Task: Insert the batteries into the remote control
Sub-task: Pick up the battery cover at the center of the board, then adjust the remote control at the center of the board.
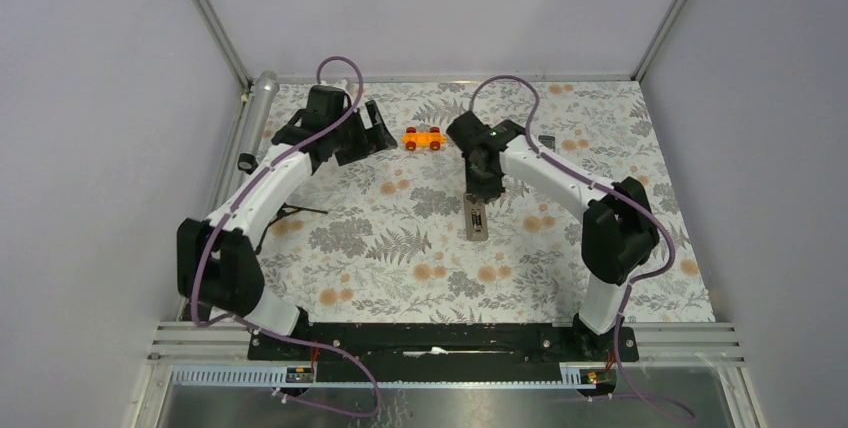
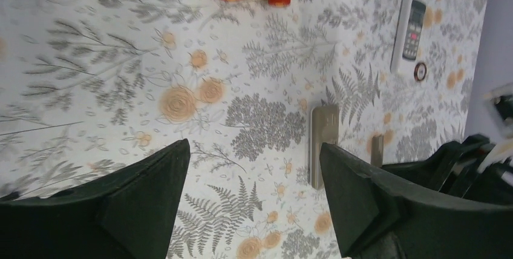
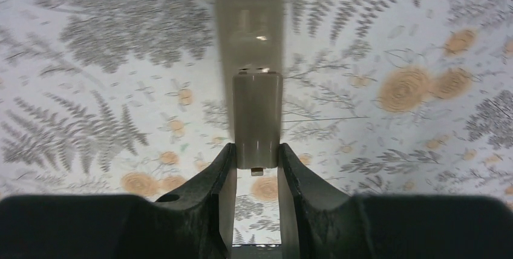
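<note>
Right claw (image 3: 257, 151) pinching one cover (image 3: 258, 114), left claw (image 2: 254, 147) agape, one remote (image 3: 249, 23)

— What's on your right wrist feed?

— I see my right gripper (image 3: 256, 151) pinching a narrow grey-brown panel (image 3: 258, 114) by its two long edges, with a small tab (image 3: 257, 172) at its near end.

— And beyond it?

— The remote control (image 3: 249, 29), grey-brown back up on the floral cloth (image 3: 91, 120) and blurred. The panel's far end overlaps it. I can't tell whether they touch.

Floral table (image 1: 400, 248): remote control (image 1: 477, 219), toy car (image 1: 423, 138)
</note>
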Robot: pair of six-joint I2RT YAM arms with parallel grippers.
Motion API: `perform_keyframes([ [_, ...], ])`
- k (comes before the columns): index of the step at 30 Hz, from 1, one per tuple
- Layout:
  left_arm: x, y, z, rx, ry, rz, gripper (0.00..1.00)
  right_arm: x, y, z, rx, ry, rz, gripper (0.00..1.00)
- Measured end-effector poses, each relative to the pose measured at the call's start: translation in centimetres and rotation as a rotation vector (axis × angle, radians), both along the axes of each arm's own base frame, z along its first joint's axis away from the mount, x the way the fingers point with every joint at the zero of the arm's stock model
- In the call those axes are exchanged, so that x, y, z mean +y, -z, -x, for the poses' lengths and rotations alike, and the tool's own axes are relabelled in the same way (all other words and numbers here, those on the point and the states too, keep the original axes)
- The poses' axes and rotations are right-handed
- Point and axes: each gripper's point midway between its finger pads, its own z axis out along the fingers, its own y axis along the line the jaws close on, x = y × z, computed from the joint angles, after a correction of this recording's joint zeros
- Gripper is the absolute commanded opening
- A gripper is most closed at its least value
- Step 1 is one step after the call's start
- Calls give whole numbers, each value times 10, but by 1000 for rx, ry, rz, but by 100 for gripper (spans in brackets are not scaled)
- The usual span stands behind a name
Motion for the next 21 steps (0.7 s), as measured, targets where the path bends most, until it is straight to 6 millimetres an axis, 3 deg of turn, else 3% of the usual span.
perform_keyframes([
  [7,-25,51,4,169,106,60,83,-58,31,-8,44,91,99,19],
  [21,-32,49,6,183,139,91,83,-65,92,-49,-50,11,188,18],
])
